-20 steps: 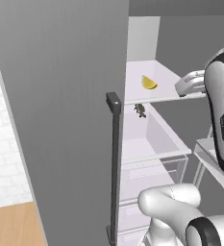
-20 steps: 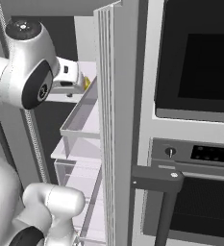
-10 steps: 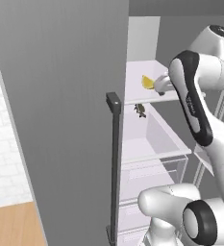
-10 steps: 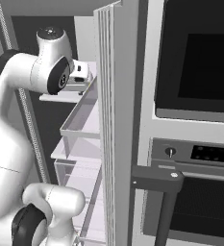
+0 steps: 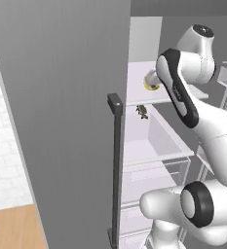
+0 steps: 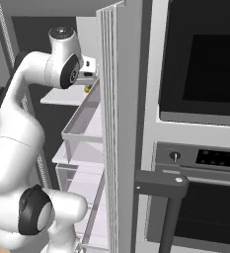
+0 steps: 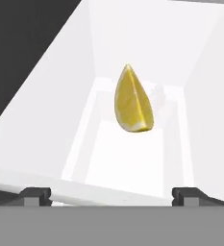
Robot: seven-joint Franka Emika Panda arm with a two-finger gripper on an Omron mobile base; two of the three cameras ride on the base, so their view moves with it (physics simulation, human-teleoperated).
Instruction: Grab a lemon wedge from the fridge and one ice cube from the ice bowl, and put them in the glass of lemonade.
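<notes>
Pincer (image 7: 111, 194) spread wide, I reach into the open fridge (image 5: 61, 97) so the lemon wedge (image 7: 132, 101) sits between my tips, just beyond them. It lies alone on the white shelf (image 7: 123, 158), leaving room to close around it.

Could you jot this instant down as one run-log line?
stage: reaching for lemon wedge | hand: open, short of wedge, nothing held | wedge: on white fridge shelf

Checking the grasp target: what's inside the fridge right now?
On a white shelf in the fridge, the lemon wedge lies ahead of the open gripper. A small dark lump sits just below that shelf, above clear drawers. The arm covers the shelf's right part.
</notes>
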